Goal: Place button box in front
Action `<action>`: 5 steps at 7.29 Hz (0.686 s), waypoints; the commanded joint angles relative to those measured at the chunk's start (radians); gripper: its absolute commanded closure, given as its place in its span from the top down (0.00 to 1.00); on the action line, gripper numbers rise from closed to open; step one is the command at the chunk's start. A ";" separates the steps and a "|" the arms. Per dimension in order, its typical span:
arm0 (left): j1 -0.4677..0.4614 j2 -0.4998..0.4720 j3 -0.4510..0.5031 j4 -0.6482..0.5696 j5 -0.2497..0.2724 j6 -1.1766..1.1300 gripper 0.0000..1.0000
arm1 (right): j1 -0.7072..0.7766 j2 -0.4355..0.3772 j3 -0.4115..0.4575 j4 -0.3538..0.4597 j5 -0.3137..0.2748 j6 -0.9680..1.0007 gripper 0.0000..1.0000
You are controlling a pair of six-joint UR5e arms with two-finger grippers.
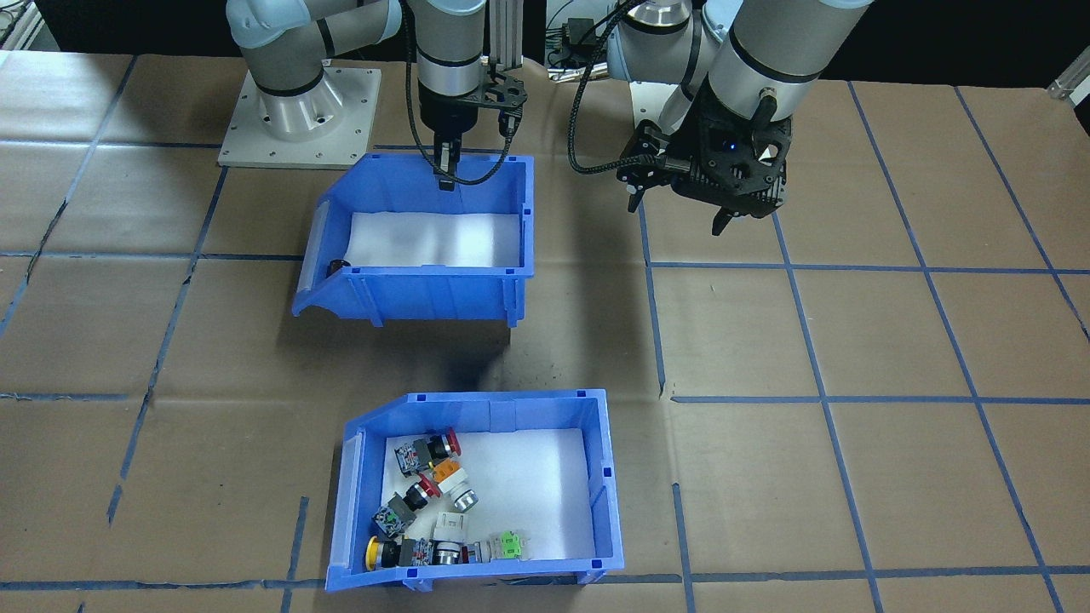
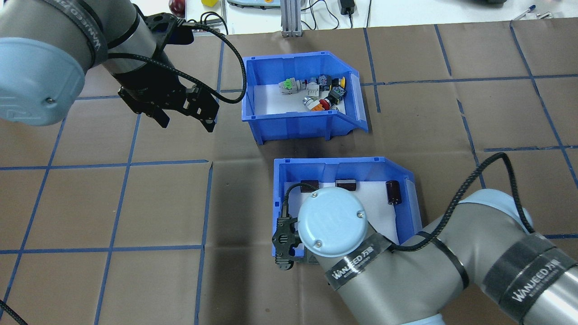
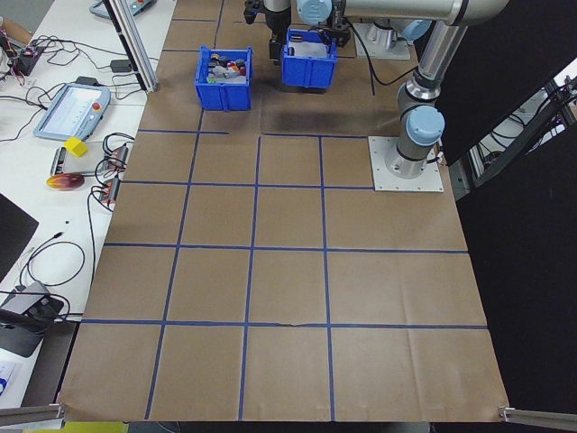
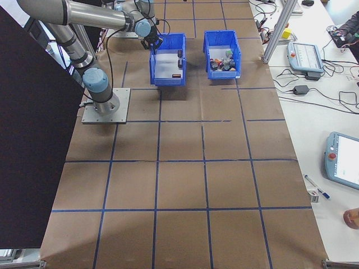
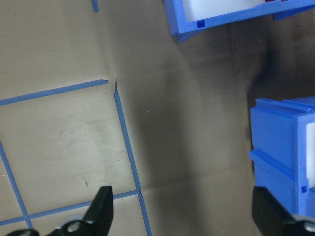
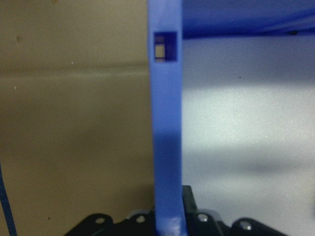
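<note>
Two blue bins [image 2: 300, 122], two arms [image 2: 54, 40].

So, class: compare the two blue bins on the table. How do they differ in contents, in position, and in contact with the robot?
The button box holds coloured push-button switches; the other bin holds a few dark cylinders.
The button box sits farther from the robot; the other bin sits nearer its base.
No gripper touches the button box, while the right gripper straddles the other bin's wall; the open left gripper hovers apart.
Both are blue, open-topped, white-lined bins.
</note>
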 commanded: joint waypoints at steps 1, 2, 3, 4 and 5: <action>0.001 0.020 -0.003 0.004 0.109 0.009 0.99 | 0.059 0.054 -0.019 -0.005 -0.005 0.020 0.10; 0.003 0.022 -0.006 0.004 0.116 0.006 0.99 | 0.059 0.074 -0.020 -0.005 -0.003 0.022 0.11; 0.003 0.022 -0.009 0.004 0.108 -0.005 0.99 | 0.059 0.081 -0.019 -0.004 -0.005 0.022 0.21; 0.009 0.023 -0.014 0.001 0.108 -0.005 0.99 | 0.058 0.081 -0.020 -0.005 0.009 0.022 0.97; 0.054 0.032 -0.029 -0.004 0.105 -0.005 0.99 | 0.055 0.074 -0.023 -0.001 0.003 0.029 1.00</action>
